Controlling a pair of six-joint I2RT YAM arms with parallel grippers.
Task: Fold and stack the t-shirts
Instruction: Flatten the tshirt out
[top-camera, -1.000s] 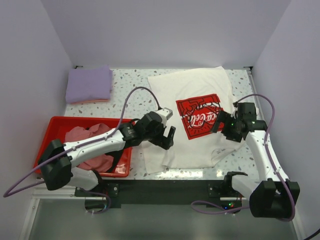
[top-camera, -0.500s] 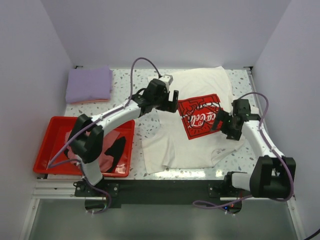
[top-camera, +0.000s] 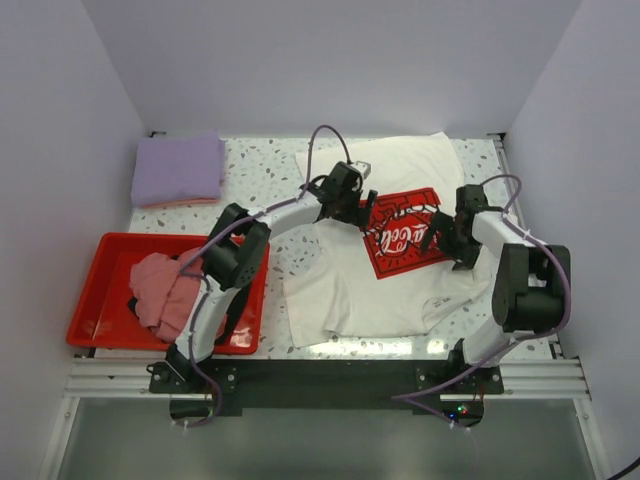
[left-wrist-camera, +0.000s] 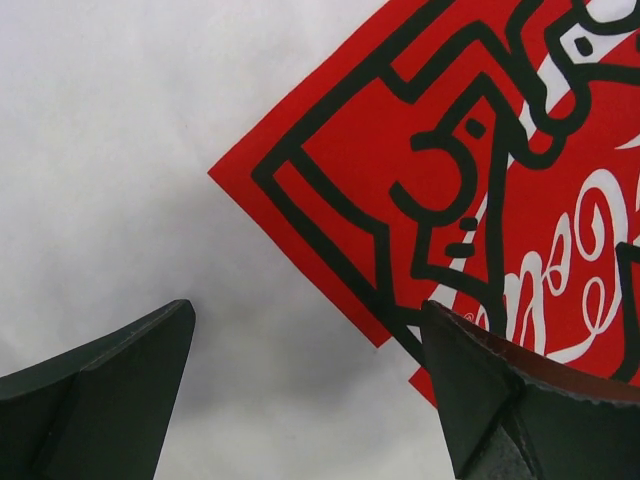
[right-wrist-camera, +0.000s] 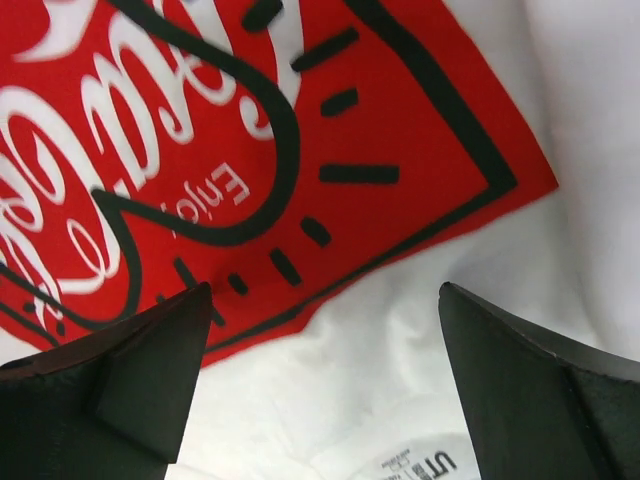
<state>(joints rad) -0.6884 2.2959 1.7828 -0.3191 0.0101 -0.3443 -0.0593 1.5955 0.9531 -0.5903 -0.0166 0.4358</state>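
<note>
The cream-white t-shirt lies spread on the table with its red chest print facing up. My left gripper is open just above the left corner of the print; nothing is between its fingers. My right gripper is open over the right edge of the print, near the collar label. A folded lavender t-shirt lies at the far left. A crumpled pink t-shirt lies in the red tray. A black t-shirt shows beside and under it.
The red plastic tray sits at the near left of the speckled table. White walls close the table at the back and both sides.
My left arm has swung from the near left of the white shirt far and right, to the print's left corner. My right gripper has moved a little farther onto the print's right edge.
</note>
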